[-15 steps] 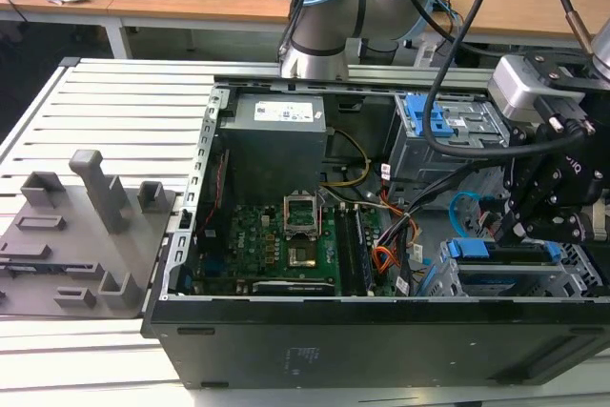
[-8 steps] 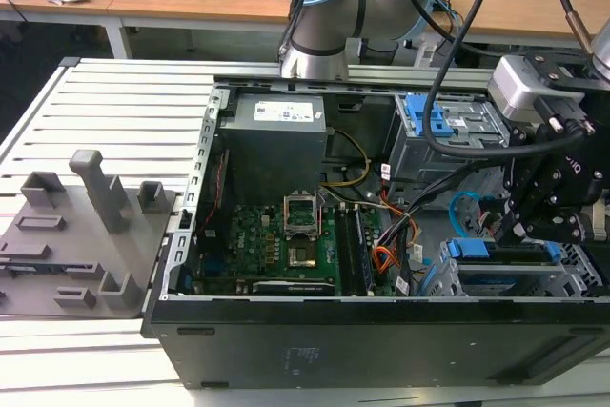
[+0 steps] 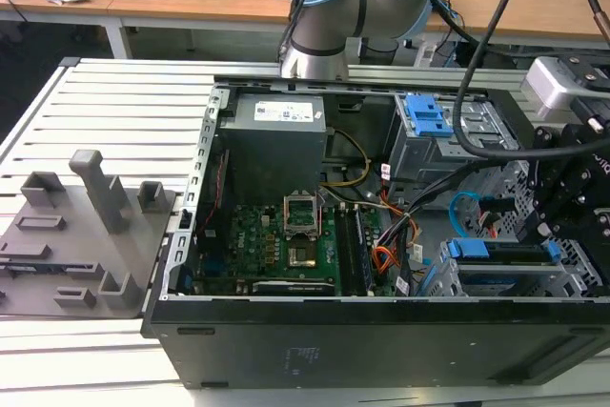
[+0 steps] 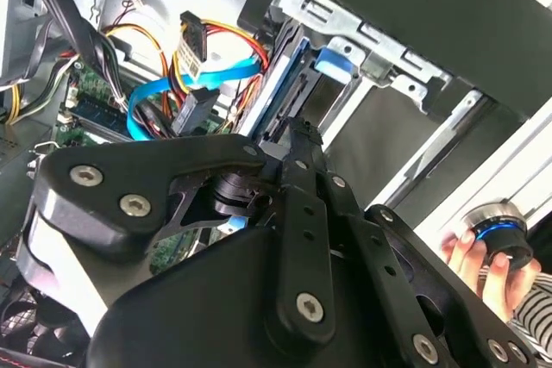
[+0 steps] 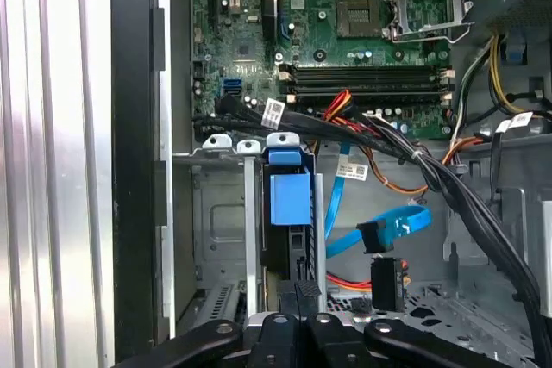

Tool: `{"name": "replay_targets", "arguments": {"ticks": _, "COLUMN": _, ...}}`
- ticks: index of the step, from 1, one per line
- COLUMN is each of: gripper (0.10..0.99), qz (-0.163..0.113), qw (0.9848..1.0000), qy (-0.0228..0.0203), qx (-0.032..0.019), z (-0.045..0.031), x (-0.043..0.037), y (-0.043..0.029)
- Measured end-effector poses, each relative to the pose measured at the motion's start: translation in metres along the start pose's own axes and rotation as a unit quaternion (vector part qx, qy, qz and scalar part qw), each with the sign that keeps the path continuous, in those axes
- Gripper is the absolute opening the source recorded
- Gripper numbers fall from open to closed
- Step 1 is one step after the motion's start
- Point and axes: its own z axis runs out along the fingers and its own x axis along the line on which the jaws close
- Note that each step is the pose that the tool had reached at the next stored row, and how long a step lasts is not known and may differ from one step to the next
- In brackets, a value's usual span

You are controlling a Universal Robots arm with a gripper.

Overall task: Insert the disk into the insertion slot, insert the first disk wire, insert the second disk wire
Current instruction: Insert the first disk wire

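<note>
My gripper [image 5: 299, 292] has its fingers drawn together, the tips seemingly touching the near edge of the disk [image 5: 288, 200], which sits inside the insertion slot [image 5: 217, 213]. In the exterior view my arm [image 3: 334, 7] enters at twelve o'clock and bends over the open computer case [image 3: 381, 340], with the wrist at three o'clock and the disk and slot at about four o'clock. The disk shows its bright blue frame and dark edge between the cage's grey walls, with a loose blue cable [image 5: 388, 226] just beside it.
</note>
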Motion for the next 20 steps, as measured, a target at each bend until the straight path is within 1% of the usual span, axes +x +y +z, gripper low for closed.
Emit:
{"name": "replay_targets", "arguments": {"ticks": 2, "gripper": 0.106, "qz": 0.000, "qw": 1.0000, "qy": 0.0000, "qx": 0.0000, "z": -0.0020, "x": 0.0000, "y": -0.0006}}
{"name": "replay_targets", "arguments": {"ticks": 4, "gripper": 0.106, "qz": 0.000, "qw": 1.0000, "qy": -0.0001, "qx": 0.0000, "z": -0.0063, "x": 0.0000, "y": -0.0005}}
{"name": "replay_targets", "arguments": {"ticks": 10, "gripper": 0.114, "qz": 0.000, "qw": 1.0000, "qy": 0.0000, "qx": 0.0000, "z": -0.0066, "x": 0.0000, "y": -0.0005}}
{"name": "replay_targets", "arguments": {"ticks": 12, "gripper": 0.235, "qz": 0.000, "qw": 1.0000, "qy": 0.0000, "qx": 0.0000, "z": -0.0066, "x": 0.0000, "y": -0.0005}}
{"name": "replay_targets", "arguments": {"ticks": 13, "gripper": 0.235, "qz": 0.000, "qw": 1.0000, "qy": 0.0000, "qx": 0.0000, "z": -0.0067, "x": 0.0000, "y": -0.0005}}
{"name": "replay_targets", "arguments": {"ticks": 16, "gripper": 0.424, "qz": 0.000, "qw": 1.0000, "qy": 0.0000, "qx": 0.0000, "z": -0.0067, "x": 0.0000, "y": -0.0004}}
{"name": "replay_targets", "arguments": {"ticks": 19, "gripper": 0.424, "qz": 0.000, "qw": 1.0000, "qy": 0.0002, "qx": 0.0000, "z": -0.0070, "x": -0.0011, "y": -0.0003}}
{"name": "replay_targets", "arguments": {"ticks": 20, "gripper": 0.424, "qz": 0.000, "qw": 1.0000, "qy": 0.0003, "qx": 0.0000, "z": -0.0068, "x": -0.0047, "y": -0.0001}}
